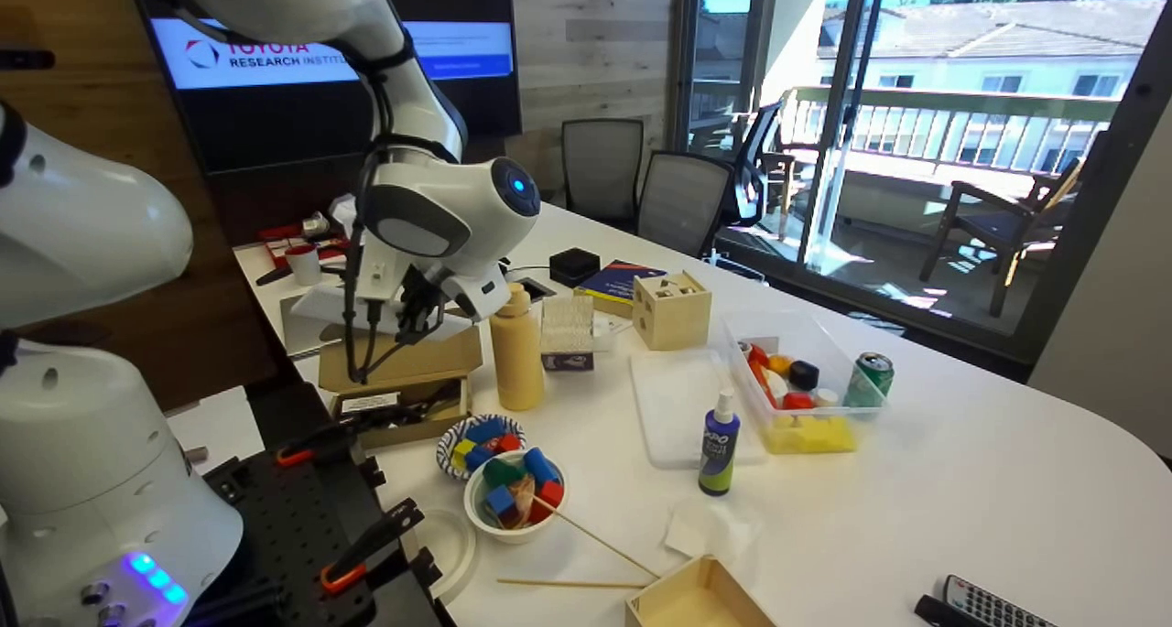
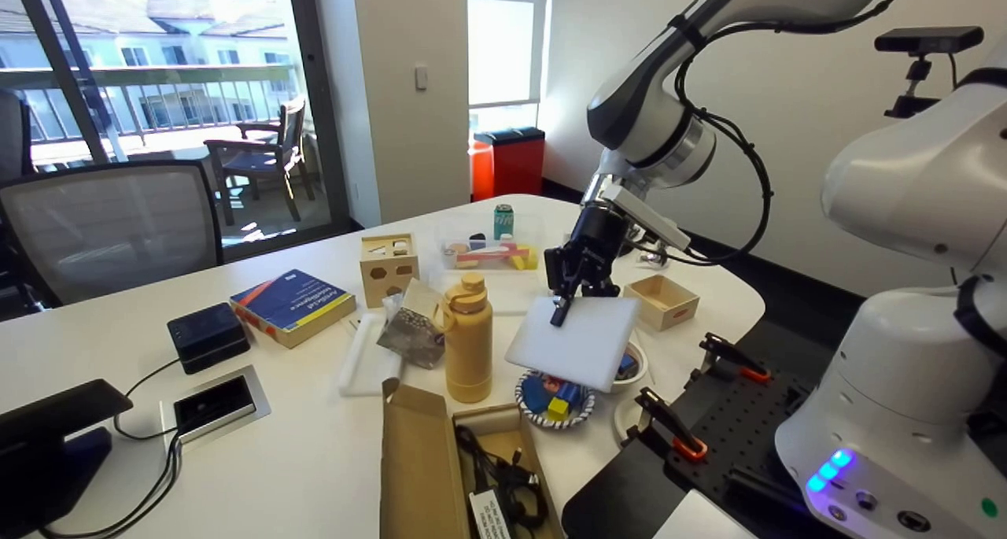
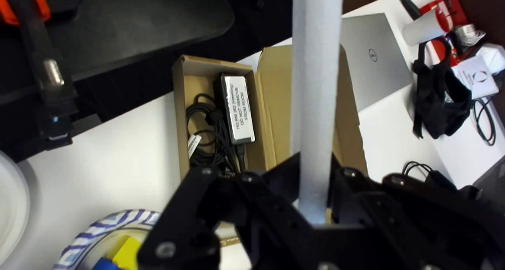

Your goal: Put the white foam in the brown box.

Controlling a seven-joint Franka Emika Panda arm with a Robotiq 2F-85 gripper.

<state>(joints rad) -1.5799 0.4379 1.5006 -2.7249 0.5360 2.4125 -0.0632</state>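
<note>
Right now my gripper (image 3: 314,171) pinches the foam (image 2: 578,338) by its edge, holding it in the air near the brown box (image 2: 421,464), which contains cables (image 3: 223,149) and a labelled brick (image 3: 238,108). Blocks (image 2: 557,409) fill the striped bowl (image 3: 104,226) and the white bowl (image 1: 511,534), while the clear bin (image 1: 815,411) has assorted coloured things (image 1: 797,400) inside.

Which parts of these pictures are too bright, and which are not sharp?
In an exterior view, the far window is washed out white; in the wrist view, the tool gripping the white foam is dark and blurred, while the label in the brown box is readable.
</note>
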